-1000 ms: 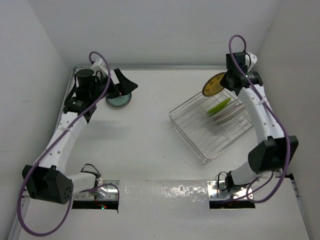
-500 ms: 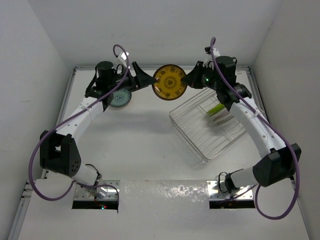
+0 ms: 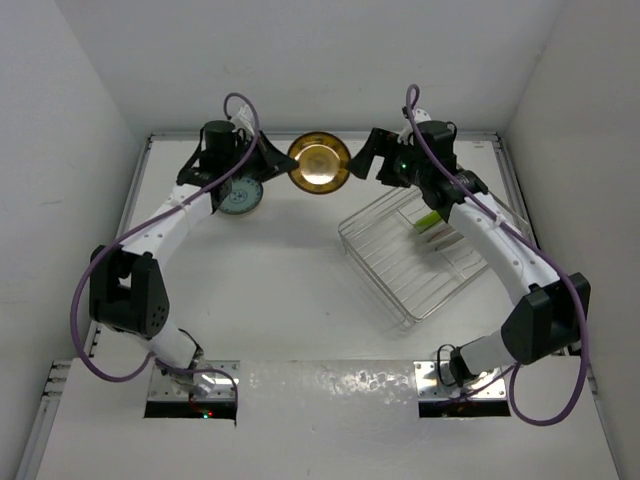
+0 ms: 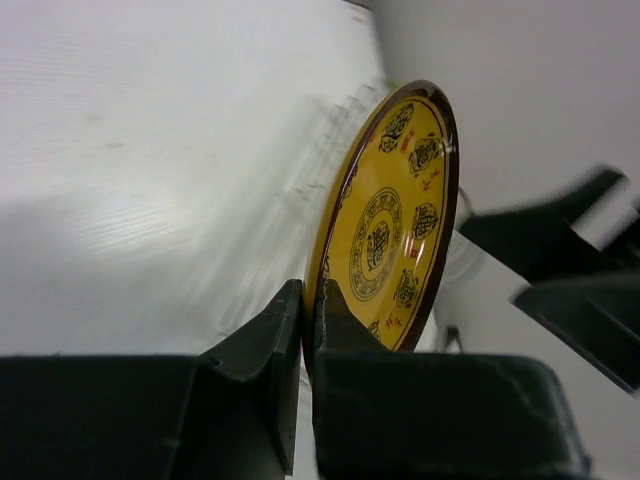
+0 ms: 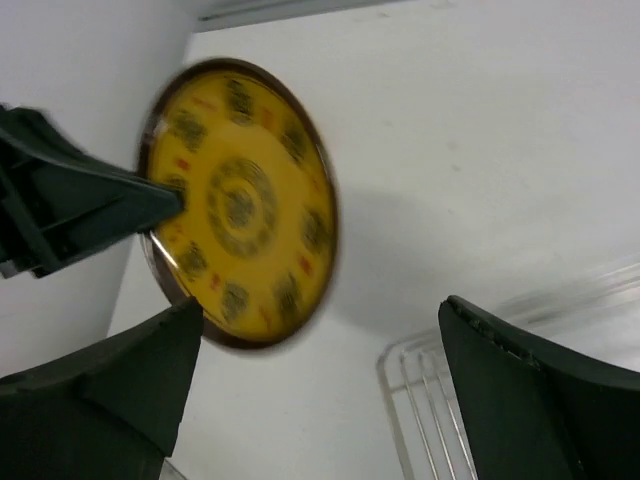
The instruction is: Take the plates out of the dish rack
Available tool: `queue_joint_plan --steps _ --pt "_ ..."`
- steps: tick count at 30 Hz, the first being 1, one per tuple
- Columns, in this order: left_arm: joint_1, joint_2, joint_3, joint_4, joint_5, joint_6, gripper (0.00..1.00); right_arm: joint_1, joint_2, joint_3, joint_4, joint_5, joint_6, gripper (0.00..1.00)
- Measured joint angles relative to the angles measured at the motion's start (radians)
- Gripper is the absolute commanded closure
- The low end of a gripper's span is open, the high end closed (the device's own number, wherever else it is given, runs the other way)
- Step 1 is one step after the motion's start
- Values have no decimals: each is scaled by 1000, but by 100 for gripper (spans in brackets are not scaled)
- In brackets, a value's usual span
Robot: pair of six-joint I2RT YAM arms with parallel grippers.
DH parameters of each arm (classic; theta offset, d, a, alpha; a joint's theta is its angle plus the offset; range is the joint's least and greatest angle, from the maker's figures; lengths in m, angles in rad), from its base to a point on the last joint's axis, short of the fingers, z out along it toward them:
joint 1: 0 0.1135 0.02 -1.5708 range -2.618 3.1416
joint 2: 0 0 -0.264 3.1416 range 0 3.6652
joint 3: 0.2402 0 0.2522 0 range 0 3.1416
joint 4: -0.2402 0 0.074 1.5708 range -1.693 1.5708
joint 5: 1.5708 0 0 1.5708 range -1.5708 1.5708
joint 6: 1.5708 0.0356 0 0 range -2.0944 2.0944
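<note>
While the left gripper (image 4: pixel 308 300) pinches the left rim of a yellow plate (image 4: pixel 385 225), its two black fingers pressed close on either side of the edge, the plate is held tilted face up in the air above the far middle of the table (image 3: pixel 300 300). Its face is a deep yellow-orange bordered by a dark brown rim. A ring of dark round medallions runs around a larger circular emblem at the centre, with small red marks between them. From above it reads as a glossy golden disc with a darker edge. The right gripper (image 3: pixel 366 163) hangs just beside the plate on its right, fingers spread wide and apart from it, holding nothing. The dish rack (image 3: pixel 395 265), a silver wire basket set at an angle, sits on the right half of the table, partly under the right arm. A lime green plate (image 3: pixel 430 219) leans on edge in its far part beside a pale one or two. A teal plate (image 3: pixel 240 198) lies flat on the table under the left arm, well apart from the rack.
</note>
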Motion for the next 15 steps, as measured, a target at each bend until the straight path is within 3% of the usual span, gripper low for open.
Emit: queue_joint_plan --steps 3,7,11,15 --pt "55 1 -4 -83 -152 -2 100 1 -1 32 -132 141 -2 1" --pt "211 33 -7 -156 -311 -18 100 -38 -15 35 -252 255 -10 1" --pt "342 146 28 -211 -400 -20 100 -71 -57 19 -322 316 -40 1" --pt "382 266 61 -251 -422 -17 100 -77 -94 15 -361 348 -77 1"
